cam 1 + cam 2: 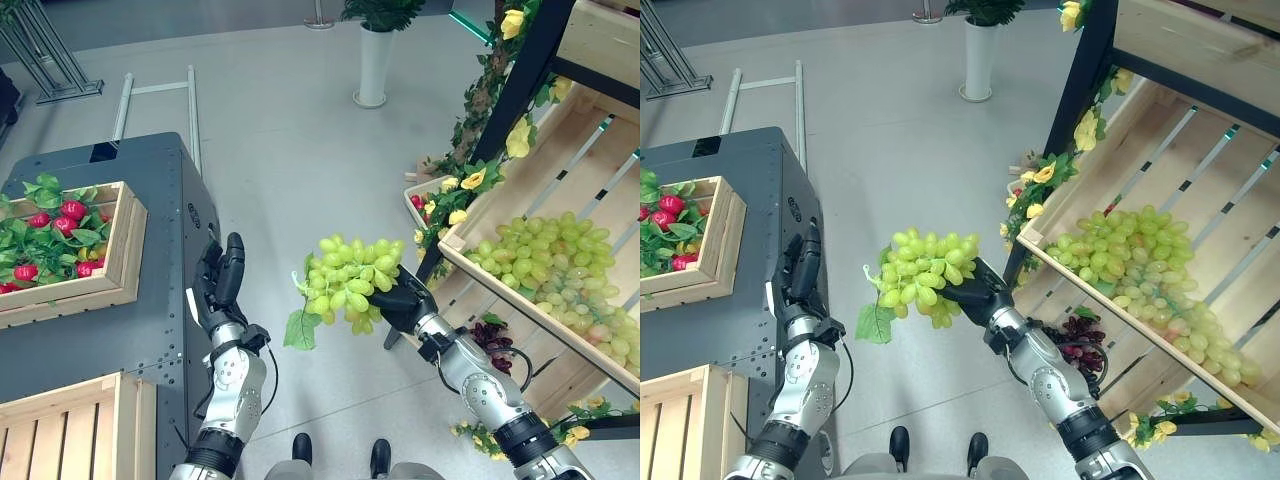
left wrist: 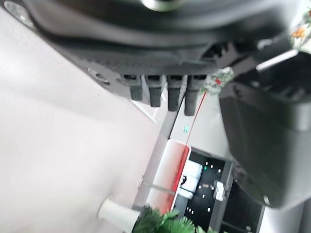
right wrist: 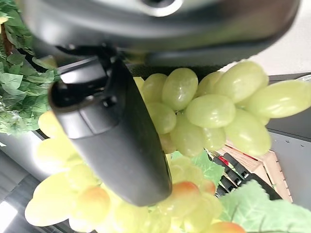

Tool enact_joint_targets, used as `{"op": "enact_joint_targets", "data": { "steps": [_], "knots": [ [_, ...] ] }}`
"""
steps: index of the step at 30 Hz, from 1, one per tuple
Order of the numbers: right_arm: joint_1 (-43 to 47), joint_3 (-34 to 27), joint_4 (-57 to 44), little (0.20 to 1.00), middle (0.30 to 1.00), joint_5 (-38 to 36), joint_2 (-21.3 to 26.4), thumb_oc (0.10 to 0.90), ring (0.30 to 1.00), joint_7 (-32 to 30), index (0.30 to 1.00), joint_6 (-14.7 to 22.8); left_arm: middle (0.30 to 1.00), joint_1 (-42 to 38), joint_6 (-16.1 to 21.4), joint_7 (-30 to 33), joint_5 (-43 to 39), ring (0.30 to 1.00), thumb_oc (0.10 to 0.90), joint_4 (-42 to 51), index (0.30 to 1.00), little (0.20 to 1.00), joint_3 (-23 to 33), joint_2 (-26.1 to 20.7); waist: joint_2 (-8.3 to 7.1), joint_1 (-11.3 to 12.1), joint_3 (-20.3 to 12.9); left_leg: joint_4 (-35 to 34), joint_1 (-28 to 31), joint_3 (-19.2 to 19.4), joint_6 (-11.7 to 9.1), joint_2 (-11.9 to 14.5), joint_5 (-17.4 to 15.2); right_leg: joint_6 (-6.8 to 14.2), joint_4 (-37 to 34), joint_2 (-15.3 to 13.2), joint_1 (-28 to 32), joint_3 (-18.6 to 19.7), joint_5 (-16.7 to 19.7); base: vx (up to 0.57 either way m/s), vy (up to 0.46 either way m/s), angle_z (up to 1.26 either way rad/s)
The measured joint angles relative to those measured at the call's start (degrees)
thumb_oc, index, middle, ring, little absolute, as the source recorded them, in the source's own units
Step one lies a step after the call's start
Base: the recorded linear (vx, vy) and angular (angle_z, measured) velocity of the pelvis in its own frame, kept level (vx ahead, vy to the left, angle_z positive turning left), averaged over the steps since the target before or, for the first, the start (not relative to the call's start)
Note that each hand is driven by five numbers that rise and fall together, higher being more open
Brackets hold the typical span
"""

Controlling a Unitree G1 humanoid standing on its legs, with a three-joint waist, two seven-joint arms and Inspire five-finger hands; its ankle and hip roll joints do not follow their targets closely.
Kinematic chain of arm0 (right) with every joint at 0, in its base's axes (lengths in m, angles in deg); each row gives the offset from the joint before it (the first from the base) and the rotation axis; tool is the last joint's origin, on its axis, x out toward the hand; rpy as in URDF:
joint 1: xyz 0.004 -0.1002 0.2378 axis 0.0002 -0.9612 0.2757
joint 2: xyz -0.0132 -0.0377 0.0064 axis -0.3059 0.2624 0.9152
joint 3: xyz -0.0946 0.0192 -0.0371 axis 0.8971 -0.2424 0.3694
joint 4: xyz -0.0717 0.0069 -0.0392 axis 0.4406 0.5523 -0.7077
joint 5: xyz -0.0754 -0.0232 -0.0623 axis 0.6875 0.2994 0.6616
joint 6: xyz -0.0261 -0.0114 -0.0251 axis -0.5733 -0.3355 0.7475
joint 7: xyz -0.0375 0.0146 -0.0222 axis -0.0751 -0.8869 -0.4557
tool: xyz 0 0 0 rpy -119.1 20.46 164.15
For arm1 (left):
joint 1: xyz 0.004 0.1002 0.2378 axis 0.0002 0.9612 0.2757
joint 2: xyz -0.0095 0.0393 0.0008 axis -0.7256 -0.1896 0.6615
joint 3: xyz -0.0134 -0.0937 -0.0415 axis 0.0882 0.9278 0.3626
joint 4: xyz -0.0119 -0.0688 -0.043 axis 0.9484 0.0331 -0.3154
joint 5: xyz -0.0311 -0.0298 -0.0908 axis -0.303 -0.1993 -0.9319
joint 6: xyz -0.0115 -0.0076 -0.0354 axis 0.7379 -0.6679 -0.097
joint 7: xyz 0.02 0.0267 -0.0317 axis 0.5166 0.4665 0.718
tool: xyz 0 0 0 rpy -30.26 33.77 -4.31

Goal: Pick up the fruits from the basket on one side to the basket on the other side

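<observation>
Here, one green grape bunch [image 1: 350, 283] clasped in the right hand [image 1: 405, 305]; left hand [image 1: 222, 285] straight-fingered, empty.

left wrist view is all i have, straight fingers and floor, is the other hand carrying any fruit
Observer: Yes, the right hand is closed round a bunch of green grapes, held in the air over the floor.
Operator: where did they come from
Observer: More green grapes lie in the slanted wooden crate on the robot's right.
Operator: whats on the left side
Observer: A wooden crate of red fruit and leaves on a grey cabinet; the left hand stands open beside it.
</observation>
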Motion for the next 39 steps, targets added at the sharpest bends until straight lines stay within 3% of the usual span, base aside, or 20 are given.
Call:
{"op": "enact_joint_targets", "data": {
  "steps": [8,9,10,11,12,16,20,22,24,25,28,30,32,33,34,36,39],
  "knots": [
    [-3.47,0.07,0.27,0.3,0.3,4.64,2.13,0.4,0.3,6.24,0.3,-1.27,0.9,2.49,-0.1,-0.75,0.86,0.9,0.8,0.03,0.9,0.9,0.16,0.34,0.37,0.44,-0.25,4.03,-2.61,-0.11,-0.52,-0.25,-0.35,0.03,1.06,-0.79,-0.94,-0.21,-0.3,-0.18,0.015,0.03],
    [-3.19,0.05,0.66,0.3,0.3,4.64,2.66,0.4,0.3,6.25,0.3,-1.65,0.9,2.5,-0.1,-1.0,0.86,0.9,0.8,0.03,0.9,0.9,0.16,0.36,0.16,0.42,-0.32,5.88,-4.04,-0.61,-0.98,-0.62,-0.13,-0.35,1.72,-1.59,-2.07,-0.18,-0.49,-0.19,0.189,0.05],
    [-2.77,0.02,1.29,0.3,0.3,4.62,2.78,0.4,0.3,6.27,0.3,-2.14,0.9,2.53,-0.1,-0.92,0.82,0.9,0.8,-0.13,0.9,0.9,0.07,0.33,-1.23,0.13,-0.31,9.49,-5.98,-1.8,-1.99,-2.02,-0.11,-0.87,1.83,-3.7,-2.93,-0.11,0.18,-0.19,0.277,-0.17],
    [-2.88,0.1,1.32,0.3,0.3,4.62,2.97,0.4,0.3,6.31,0.3,-2.67,0.9,3.01,-0.1,-0.82,0.8,0.9,0.8,-0.3,0.9,0.9,-0.04,0.38,-2.51,0.32,-0.41,15.1,-6.97,-2.53,-1.59,-4.06,-1.84,-0.44,2.25,-5.92,-2.91,1.01,0.49,-0.14,0.271,-0.37],
    [-3.1,0.09,1.2,0.3,0.3,4.62,3.37,0.4,0.3,6.85,0.3,-2.73,0.9,3.34,-0.07,-0.79,0.83,0.9,0.8,-0.32,0.9,0.9,-0.03,0.46,-2.47,0.03,-0.52,16.48,-5.69,-2.92,-0.63,-4.82,-2.96,0.14,2.57,-6.82,-2.72,2.19,0.75,-0.16,0.349,-0.52],
    [-4.23,-1.21,1.23,0.3,0.3,4.66,4.41,0.4,0.3,7.29,0.3,-2.48,0.9,2.07,0.63,-0.92,0.86,0.9,0.8,-0.46,0.9,0.9,-0.87,0.28,1.05,-3.94,-1.98,2.61,1.86,-6.26,1.48,-3.16,-5.53,3.16,2.91,-4.12,-4.06,4.5,2.28,-0.19,0.262,-0.26],
    [-8.66,-1.37,0.82,0.3,0.3,4.74,3.0,0.4,0.3,7.21,0.3,-2.41,0.9,0.18,0.62,-1.11,1.49,0.9,0.8,-0.71,0.9,0.9,-3.53,-0.12,-2.0,-5.27,-2.09,-0.02,0.5,-5.94,3.63,-6.44,-2.64,5.69,2.26,-7.3,-7.45,6.53,3.99,-0.23,0.145,-0.1],
    [-10.32,-1.24,0.41,0.3,0.3,6.26,1.9,0.4,0.3,7.22,0.3,-2.41,0.9,0.99,0.61,-0.91,1.71,0.9,0.8,-0.71,0.9,0.9,-4.52,-1.13,-2.51,-5.39,-1.7,-0.01,-0.15,-4.1,4.52,-7.4,-2.07,6.46,2.74,-8.61,-9.09,6.19,4.98,-0.25,0.116,-0.26],
    [-10.27,-0.74,-0.18,0.3,0.3,6.41,1.08,0.4,0.3,7.29,0.3,-2.46,0.9,2.47,0.6,-0.16,1.67,0.9,0.8,-0.62,0.9,0.9,-2.97,-2.41,-2.55,-4.33,-1.27,-0.01,0.1,0.62,4.87,-6.84,-2.28,6.31,3.16,-8.42,-10.98,2.54,7.97,-0.23,0.07,-0.82],
    [-10.01,-0.77,-0.49,0.3,0.3,6.36,0.55,0.4,0.3,7.64,0.3,-2.43,0.9,2.45,0.58,0.53,1.5,0.9,0.8,-1.6,0.9,0.9,-1.2,-2.69,-2.16,-3.99,-0.52,0.23,0.25,3.11,5.41,-5.82,-2.24,6.17,5.57,-8.17,-11.96,0.89,7.68,-0.18,0.055,-0.82],
    [-9.15,-0.73,-0.55,0.3,0.3,6.4,1.42,0.4,0.3,8.71,0.3,-2.36,0.9,2.11,0.58,0.86,1.49,0.9,0.8,-2.35,0.9,0.9,-0.08,-2.21,1.13,-2.63,1.31,0.17,0.96,6.52,4.79,-1.11,-1.83,4.78,23.91,-8.23,-15.71,-1.84,1.45,-0.12,-0.065,-0.43],
    [-8.7,-0.34,-0.64,0.3,0.3,6.52,1.56,0.4,0.3,9.66,0.3,-2.14,0.9,2.24,0.62,1.32,1.5,0.9,0.8,-2.19,0.9,0.9,0.66,-2.15,1.14,-0.34,1.32,0.13,1.07,7.84,4.42,0.73,-1.81,4.33,30.12,-10.81,-14.64,-3.56,-2.01,-0.07,-0.248,-0.39],
    [-8.33,0.03,-1.23,0.3,0.3,6.99,1.39,0.4,0.3,9.92,0.3,-1.86,0.9,2.36,0.62,2.18,1.38,0.9,0.8,-2.23,0.9,0.9,1.81,-2.08,0.11,1.08,0.97,0.02,1.02,7.8,2.11,0.93,-1.55,5.12,24.1,-12.37,-10.86,-3.45,-3.78,-0.09,-0.216,-0.25],
    [-7.7,0.23,-1.31,0.3,0.3,7.39,0.63,0.4,0.3,10.42,0.3,-1.48,0.9,2.28,0.63,3.02,1.37,0.9,0.8,-2.24,0.9,0.9,2.98,-2.57,-1.79,1.45,0.86,0.03,0.81,7.86,0.99,0.37,-1.02,6.38,14.47,-12.51,-6.52,-3.0,-4.65,-0.11,-0.16,-0.26],
    [-6.56,0.32,-0.91,0.3,0.3,8.2,0.8,0.4,0.3,11.27,0.3,-1.38,0.9,2.34,0.86,3.96,1.42,0.9,0.8,-2.85,0.9,0.9,3.62,-2.46,-1.71,1.63,0.83,0.04,0.67,7.53,-0.16,0.73,-0.62,7.71,9.58,-10.89,-4.8,-3.57,-3.45,-0.1,-0.138,-0.4],
    [-4.82,0.53,-1.11,0.3,0.3,8.6,1.89,0.4,0.3,11.7,0.3,-1.38,0.9,2.54,0.9,5.63,0.75,0.9,0.8,-3.41,0.9,0.9,4.38,-1.89,-0.92,1.45,0.54,-0.03,0.58,7.78,-0.98,2.92,-0.2,6.45,4.87,-7.97,-3.31,-1.71,-0.91,-0.04,-0.08,-0.55],
    [-3.07,-1.78,-1.19,0.3,0.3,8.57,3.65,0.4,0.3,12.31,0.3,-1.36,0.9,2.56,0.9,5.43,0.91,0.9,0.8,-3.61,0.9,0.9,4.45,-0.9,-1.03,-0.09,0.43,-0.03,0.93,7.74,-1.65,4.77,-0.29,5.05,-0.03,-5.51,-1.88,-0.31,2.13,0.04,-0.073,-0.42]
  ]
}}
